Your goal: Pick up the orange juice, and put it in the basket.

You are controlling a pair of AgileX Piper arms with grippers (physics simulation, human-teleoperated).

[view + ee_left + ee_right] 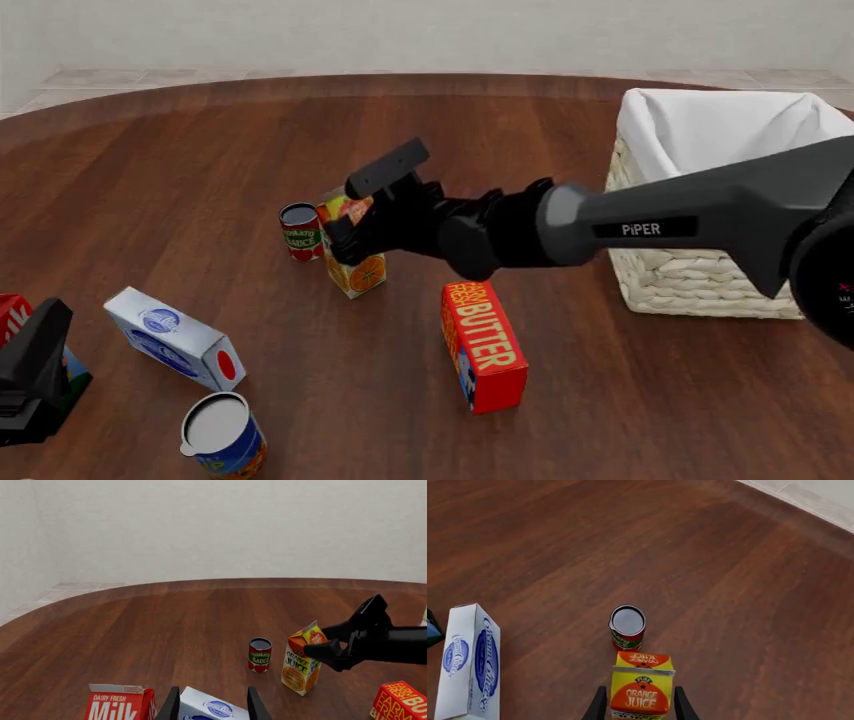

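Observation:
The orange juice (358, 270) is a yellow and orange gable-top carton standing on the table next to a tomato sauce can (303, 231). My right gripper (344, 238) is at the carton's top. In the right wrist view the carton (642, 692) sits between the two fingers (600, 706), which stand wide apart on either side of it. The right gripper (333, 652) also shows at the carton (301, 667) in the left wrist view. The wicker basket (694, 280) with white lining stands at the right. My left gripper (34, 370) is open and empty at the near left.
A red BUTTER box (483, 345) lies near the middle, in front of the carton. A white-and-blue box (174, 338) and an upright can (223, 435) are at the near left. A red milk carton (120, 705) stands beside the left gripper.

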